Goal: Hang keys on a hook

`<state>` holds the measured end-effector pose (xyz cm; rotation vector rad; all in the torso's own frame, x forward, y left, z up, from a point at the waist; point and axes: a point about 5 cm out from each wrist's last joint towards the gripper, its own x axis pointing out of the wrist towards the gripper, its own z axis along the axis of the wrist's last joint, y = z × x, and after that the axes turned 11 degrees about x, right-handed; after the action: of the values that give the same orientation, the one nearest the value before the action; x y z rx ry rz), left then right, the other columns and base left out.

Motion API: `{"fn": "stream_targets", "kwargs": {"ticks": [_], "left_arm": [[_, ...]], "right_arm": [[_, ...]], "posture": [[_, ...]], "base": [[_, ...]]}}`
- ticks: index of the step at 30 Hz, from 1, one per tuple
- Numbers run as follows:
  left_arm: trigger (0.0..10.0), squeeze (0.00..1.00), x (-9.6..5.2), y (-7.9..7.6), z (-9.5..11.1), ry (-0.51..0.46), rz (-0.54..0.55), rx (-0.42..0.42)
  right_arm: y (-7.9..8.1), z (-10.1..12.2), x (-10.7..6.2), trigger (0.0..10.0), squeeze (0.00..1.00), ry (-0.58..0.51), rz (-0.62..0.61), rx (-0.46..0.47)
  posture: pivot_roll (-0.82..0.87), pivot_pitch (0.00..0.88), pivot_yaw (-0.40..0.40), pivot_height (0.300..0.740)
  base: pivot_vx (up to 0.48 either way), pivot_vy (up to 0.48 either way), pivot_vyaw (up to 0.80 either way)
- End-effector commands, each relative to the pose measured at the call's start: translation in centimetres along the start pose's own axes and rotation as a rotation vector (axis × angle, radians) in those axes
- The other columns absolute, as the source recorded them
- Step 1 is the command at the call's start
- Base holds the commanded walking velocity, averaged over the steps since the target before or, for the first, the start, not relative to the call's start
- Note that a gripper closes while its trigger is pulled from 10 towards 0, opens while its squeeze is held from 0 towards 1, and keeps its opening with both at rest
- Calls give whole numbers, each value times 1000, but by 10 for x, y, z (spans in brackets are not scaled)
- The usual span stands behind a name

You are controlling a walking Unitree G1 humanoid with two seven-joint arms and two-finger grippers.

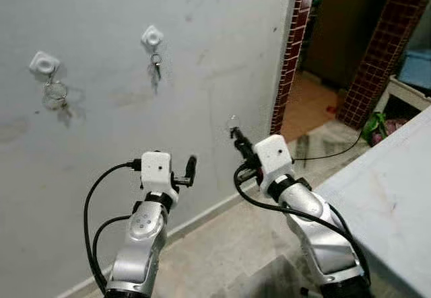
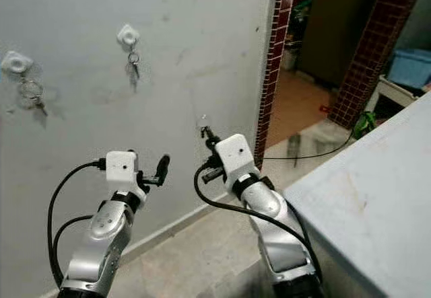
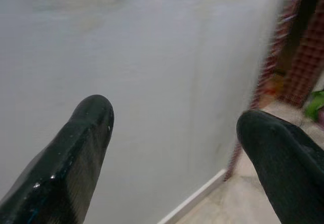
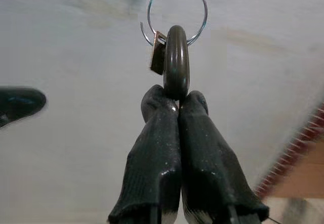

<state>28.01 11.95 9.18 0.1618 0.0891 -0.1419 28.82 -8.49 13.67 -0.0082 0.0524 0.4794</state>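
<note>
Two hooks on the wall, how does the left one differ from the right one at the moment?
The left hook sits at about the same height on the wall as the right hook. The left hook carries a large loose ring with keys dangling below; the right hook holds a smaller, compact key set hanging straight down. Both are white square wall hooks, and both are already occupied. The right gripper holds another key ring, well short of either.

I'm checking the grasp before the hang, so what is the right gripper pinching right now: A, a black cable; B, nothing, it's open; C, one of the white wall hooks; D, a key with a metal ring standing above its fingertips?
D: the right gripper is shut on the key, its ring above the fingertips.
</note>
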Motion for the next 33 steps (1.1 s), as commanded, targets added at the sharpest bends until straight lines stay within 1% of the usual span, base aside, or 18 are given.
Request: {"fn": "stream_targets", "kwargs": {"ticks": [1,13,33], "left_arm": [[10000,0,2,4,2,-12,6,28],[10000,0,2,0,5,-22,-4,25],[10000,0,1,1,4,-21,1,42]], "right_arm": [[3,7,3,10000,0,-32,11,-3],[4,7,3,10000,0,-36,7,-6],[3,6,1,10000,0,-35,-2,-3]], "posture": [[-43,0,36,740],[-40,0,46,740],[-40,0,51,740]], "base": [[0,0,438],[0,0,790],[0,0,800]]}}
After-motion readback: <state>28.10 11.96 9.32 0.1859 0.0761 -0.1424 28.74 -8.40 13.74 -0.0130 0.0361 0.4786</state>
